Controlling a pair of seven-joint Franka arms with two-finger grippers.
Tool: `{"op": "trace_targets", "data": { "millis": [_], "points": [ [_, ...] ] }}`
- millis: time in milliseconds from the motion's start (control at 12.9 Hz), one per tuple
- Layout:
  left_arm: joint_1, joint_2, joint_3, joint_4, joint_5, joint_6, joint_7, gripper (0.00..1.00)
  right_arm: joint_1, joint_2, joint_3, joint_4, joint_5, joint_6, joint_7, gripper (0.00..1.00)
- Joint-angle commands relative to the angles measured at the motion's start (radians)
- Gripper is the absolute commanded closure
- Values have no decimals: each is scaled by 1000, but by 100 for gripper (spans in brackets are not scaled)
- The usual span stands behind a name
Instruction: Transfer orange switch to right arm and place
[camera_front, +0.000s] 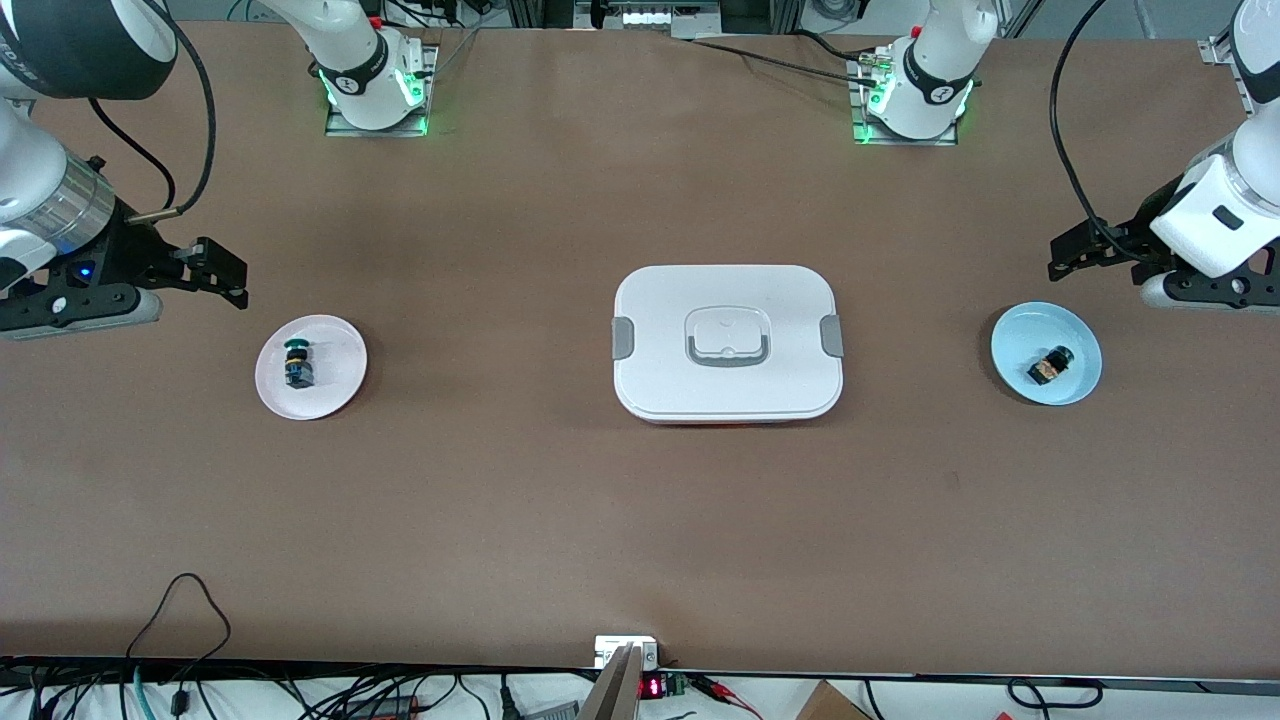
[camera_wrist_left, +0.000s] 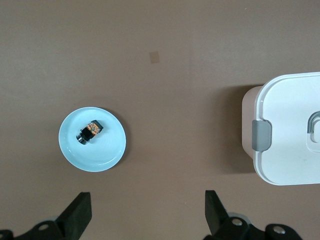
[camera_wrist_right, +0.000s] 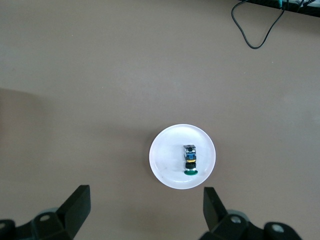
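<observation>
The orange switch (camera_front: 1050, 367) is a tiny black body with an orange part. It lies on its side on a light blue saucer (camera_front: 1012, 340) toward the left arm's end of the table. It also shows in the left wrist view (camera_wrist_left: 89, 131) on that saucer (camera_wrist_left: 109, 150). My left gripper (camera_front: 1065, 255) hangs open and empty above the table next to the saucer, apart from the switch; its open jaws show in its wrist view (camera_wrist_left: 148, 205). My right gripper (camera_front: 232, 280) is open and empty above the table at the right arm's end, as its wrist view shows (camera_wrist_right: 146, 200).
A green-capped black-and-blue switch (camera_front: 298, 364) lies on a white saucer (camera_front: 338, 378) near my right gripper, also seen in the right wrist view (camera_wrist_right: 190, 161). A white lidded box (camera_front: 727, 343) with grey clips and handle sits mid-table. Cables run along the table's near edge.
</observation>
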Motion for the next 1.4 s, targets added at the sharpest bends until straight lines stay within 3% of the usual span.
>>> {"op": "trace_targets", "data": {
  "millis": [0,777,1166,1322],
  "points": [
    [-11,11,6,32,6,-20,-9,0,0,-1,3,11,-12,0,4,0],
    [-2,18,9,33,6,-21,-10,0,0,-1,3,11,-12,1,4,0],
    [9,68,18,35,-2,-35,-7,0,0,-1,3,11,-12,1,4,0],
    [17,109,18,85,-7,-64,43,0,0,-1,3,11,-12,1,4,0]
  ]
}}
